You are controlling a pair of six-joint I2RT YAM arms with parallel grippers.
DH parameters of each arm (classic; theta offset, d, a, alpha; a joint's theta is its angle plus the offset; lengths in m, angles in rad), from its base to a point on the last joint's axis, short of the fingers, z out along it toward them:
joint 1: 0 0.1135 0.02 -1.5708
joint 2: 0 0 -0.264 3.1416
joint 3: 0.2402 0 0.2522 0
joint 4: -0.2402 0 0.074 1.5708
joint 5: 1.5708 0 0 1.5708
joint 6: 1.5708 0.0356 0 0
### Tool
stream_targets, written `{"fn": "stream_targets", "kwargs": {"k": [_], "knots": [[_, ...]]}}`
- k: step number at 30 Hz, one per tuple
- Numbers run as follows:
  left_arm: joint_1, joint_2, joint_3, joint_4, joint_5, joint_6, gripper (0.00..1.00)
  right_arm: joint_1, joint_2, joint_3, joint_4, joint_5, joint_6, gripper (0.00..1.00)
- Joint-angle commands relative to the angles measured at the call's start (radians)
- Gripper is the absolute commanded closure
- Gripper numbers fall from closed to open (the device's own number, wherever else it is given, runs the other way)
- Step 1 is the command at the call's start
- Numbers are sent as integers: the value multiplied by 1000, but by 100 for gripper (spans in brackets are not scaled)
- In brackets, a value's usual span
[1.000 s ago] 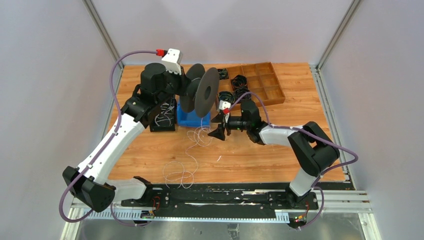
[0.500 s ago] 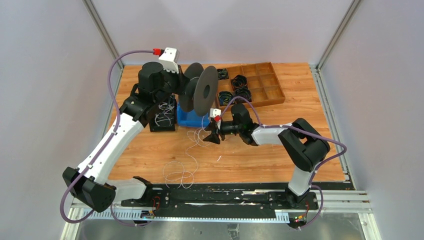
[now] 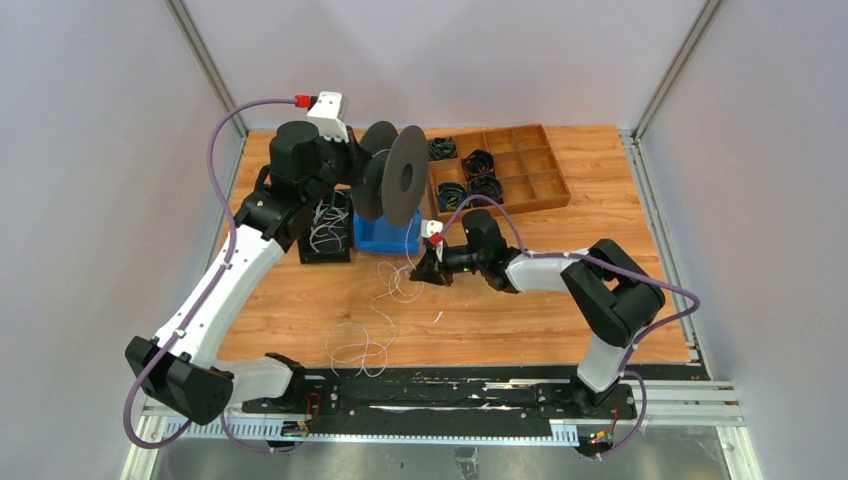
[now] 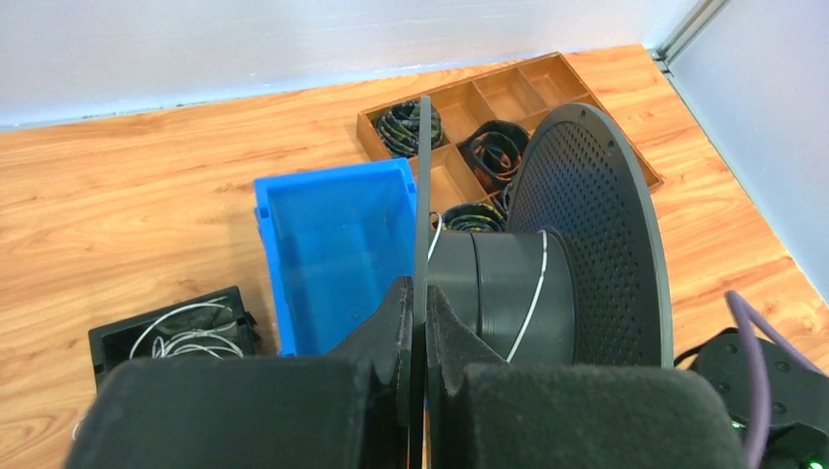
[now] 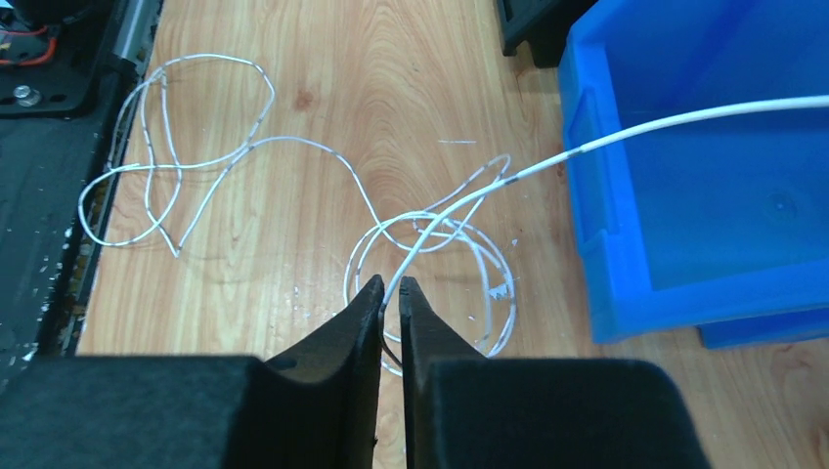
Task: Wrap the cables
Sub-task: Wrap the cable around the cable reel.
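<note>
A thin white cable lies in loose loops on the wooden table; its loops reach almost to the front edge. My right gripper is shut on a strand of this cable low over the table. From there the cable runs up past the blue bin to the spool. My right gripper sits just in front of that bin. My left gripper is shut on the thin flange of a black spool, held above the bin. One white turn of cable crosses the spool's hub.
A black box holding tangled white wire stands left of the blue bin. A wooden compartment tray at the back right holds black cable coils. Grey walls close in the table on three sides.
My right gripper moved left and down to the cable in front of the bin and shut on it. The left arm shifted the spool slightly left and back.
</note>
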Motion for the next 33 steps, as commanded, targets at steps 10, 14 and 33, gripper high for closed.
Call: {"fn": "stream_targets", "kwargs": {"k": [10,14,33], "knots": [[2,-12,38,92,-82,23,100,164,-217,126,-421,87,35,99],[-16,-7,30,95,-107,41,100,223,-222,242,-558,124,35,99],[-104,-31,-44,136,-187,189,100,243,-200,795,-1011,310,48,99]]}}
